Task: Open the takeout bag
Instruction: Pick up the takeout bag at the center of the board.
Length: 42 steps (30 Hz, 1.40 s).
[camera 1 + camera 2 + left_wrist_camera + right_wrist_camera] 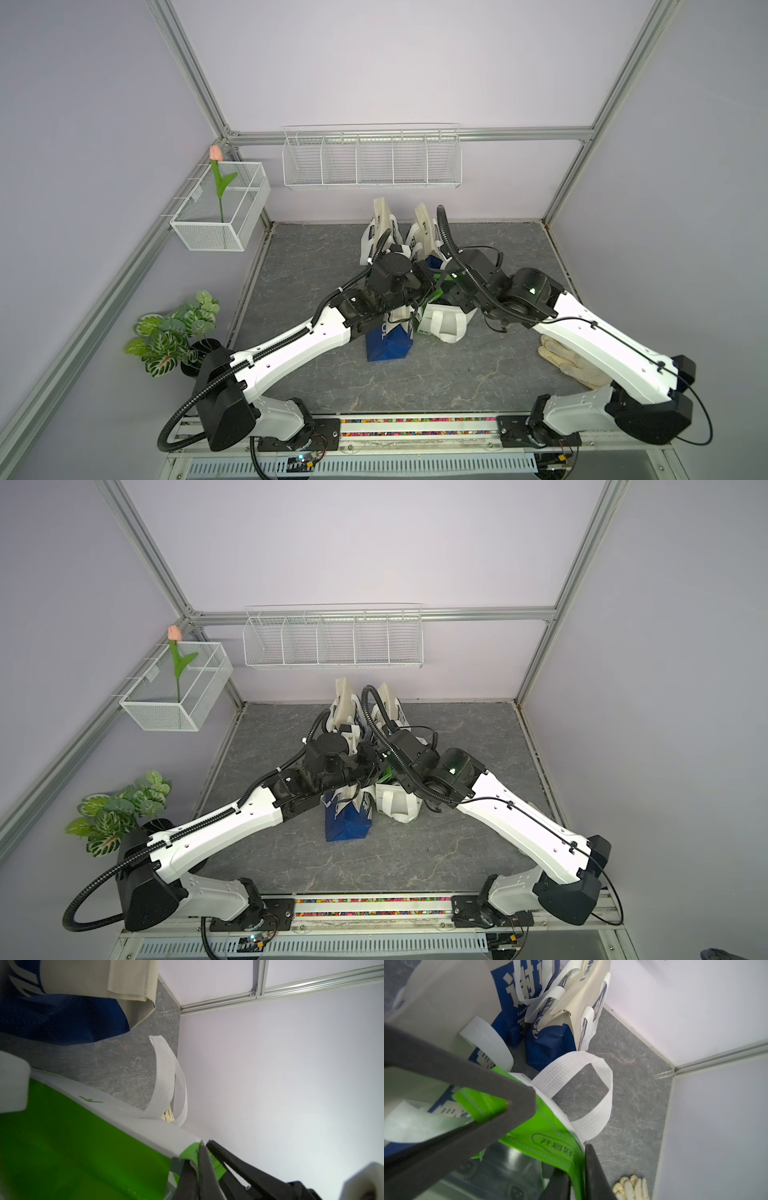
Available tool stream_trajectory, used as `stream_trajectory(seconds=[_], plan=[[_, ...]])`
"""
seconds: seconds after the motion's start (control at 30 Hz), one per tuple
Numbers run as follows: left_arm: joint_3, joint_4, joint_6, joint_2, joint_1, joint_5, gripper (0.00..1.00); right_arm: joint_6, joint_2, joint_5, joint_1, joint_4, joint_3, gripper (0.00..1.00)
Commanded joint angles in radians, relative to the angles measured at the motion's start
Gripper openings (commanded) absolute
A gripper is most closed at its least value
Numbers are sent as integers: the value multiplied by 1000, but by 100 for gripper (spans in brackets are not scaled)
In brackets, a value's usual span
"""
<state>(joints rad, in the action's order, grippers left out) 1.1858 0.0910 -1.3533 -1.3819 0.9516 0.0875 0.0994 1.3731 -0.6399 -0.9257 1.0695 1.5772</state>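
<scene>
Figure: bimanual cell, top and wrist views. The grey marbled tabletop (pixel 415 386) was bounded by lilac walls (pixel 395 62) behind and at both sides and by the mounting rail (pixel 415 424) in front; bare surface lay open in front of the bags and out toward either side wall, while a wire rack (pixel 372 162) hung on the rear wall above them. A potted plant (pixel 174 332) and a mesh basket (pixel 220 212) sat well apart from the bags, at the left. A work glove (pixel 569 361) lay near the right edge, partly hidden under the right arm (pixel 602 345). The takeout bag (pixel 442 326), white below with a bright green upper band, stood near the middle of the tabletop, just beside a blue bag (pixel 388 347) on its left and in front of two cream-and-blue bags (pixel 384 230) set close to the rear wall. Its white perforated handles (pixel 591 1093) looped outward, and a silvery lining (pixel 500 1167) showed below the green rim. Both tools met over the bag's top. The left tool (pixel 529 1103) had its fingertips drawn together on a green flap at the rim; the right tool (pixel 578 1178) was clenched on another part of the green rim, fabric pinched between its fingers. In both top views the arms covered the bag's mouth
</scene>
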Motion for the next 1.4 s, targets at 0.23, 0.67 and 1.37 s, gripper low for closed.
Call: stream_trajectory(seconds=[0.23,0.67,1.37], plan=[[316,523,369,26,-22,45,85,125,21,268,175,229,199,7],[292,677,559,22,112,180,82,275,-34,547,318,264,148,7],[399,561,385,-199,119,76,75,306,-107,620,321,210,77,7]])
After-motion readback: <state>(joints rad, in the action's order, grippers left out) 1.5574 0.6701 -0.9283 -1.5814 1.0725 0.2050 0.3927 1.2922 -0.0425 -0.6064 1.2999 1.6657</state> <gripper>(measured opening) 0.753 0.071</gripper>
